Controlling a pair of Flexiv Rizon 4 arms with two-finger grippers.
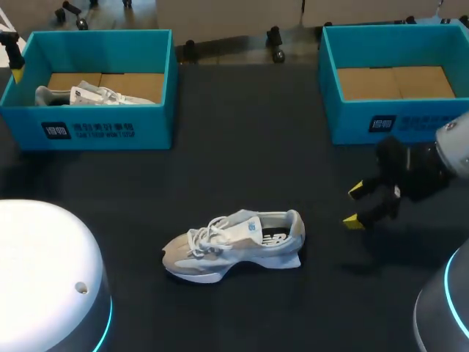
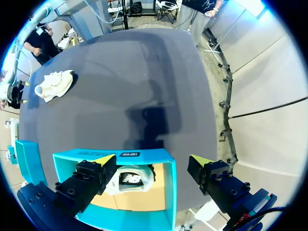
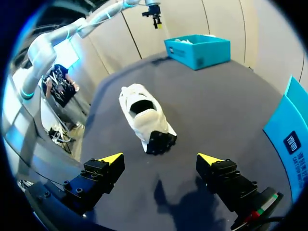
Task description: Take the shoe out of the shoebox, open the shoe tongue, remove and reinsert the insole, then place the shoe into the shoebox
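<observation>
The shoe point(image 1: 233, 246) stands on the worktop point(image 1: 242, 147) just toward 6 o'clock of centre, toe to 9, heel to 3, outside both boxes; removal is judged done and the tongue unopened. The right tool point(image 3: 160, 158), released and empty, sits at the shoe's 3 o'clock facing the heel, apparently placed to reach the collar. The left tool point(image 2: 152, 160), also released, hangs over the left shoebox point(image 1: 157, 125) at 10 o'clock, which holds a second shoe point(image 1: 91, 94). The right shoebox point(image 1: 344, 121) at 2 o'clock holds no shoe.
</observation>
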